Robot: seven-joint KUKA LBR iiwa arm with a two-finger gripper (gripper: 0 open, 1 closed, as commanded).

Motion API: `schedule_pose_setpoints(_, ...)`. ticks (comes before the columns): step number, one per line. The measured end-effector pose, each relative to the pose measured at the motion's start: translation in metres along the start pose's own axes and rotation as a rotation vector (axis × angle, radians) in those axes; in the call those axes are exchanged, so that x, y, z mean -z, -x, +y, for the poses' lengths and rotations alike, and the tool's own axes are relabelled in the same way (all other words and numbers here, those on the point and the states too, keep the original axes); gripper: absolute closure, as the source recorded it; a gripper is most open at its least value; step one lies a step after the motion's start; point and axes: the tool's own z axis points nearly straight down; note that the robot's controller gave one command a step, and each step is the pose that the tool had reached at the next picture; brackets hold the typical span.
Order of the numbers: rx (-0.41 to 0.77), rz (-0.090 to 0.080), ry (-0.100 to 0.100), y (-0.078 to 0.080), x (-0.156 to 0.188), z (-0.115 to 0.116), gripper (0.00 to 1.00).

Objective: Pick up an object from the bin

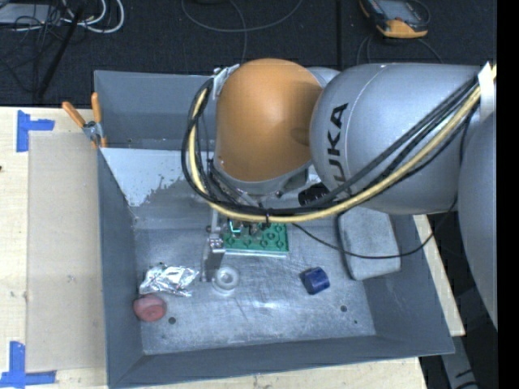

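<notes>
My pincer (215, 258): one, just beside the one clear ring (225, 279); its opening I cannot tell.
Green plate (266, 240): one.
Foil wad (169, 280): one.
Pink disc (150, 307): one.
Blue cap (315, 279): one.
Grey pad (369, 243): one.

This is a robotics lab. A large silver industrial arm (397, 136), with part of the maker's name KUKA lettered on its shell, reaches over a grey metal bin (243, 343). An orange cover (263, 120) caps its wrist, and a bundle of yellow and black cables (243, 209) loops round it. The bin holds mismatched odds: crumpled foil (169, 279), a flat green plate (268, 239) and a small blue cap (315, 279). Behind the bin, loose wires (97, 6) and two orange-and-black handheld devices (397, 16) lie on a dark surface.
</notes>
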Motion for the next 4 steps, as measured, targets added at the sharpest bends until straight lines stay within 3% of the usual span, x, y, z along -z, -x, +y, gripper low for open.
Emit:
schedule_pose_setpoints(1,0.031,0.001,-0.002,-0.005,-0.144,-0.004,0.00)
schedule_pose_setpoints(2,-0.032,-0.012,0.003,-0.003,-0.160,-0.001,0.00)
schedule_pose_setpoints(3,-0.037,-0.023,0.008,0.000,-0.156,-0.001,1.00)
schedule_pose_setpoints(4,-0.040,-0.016,0.005,-0.002,-0.032,-0.001,1.00)
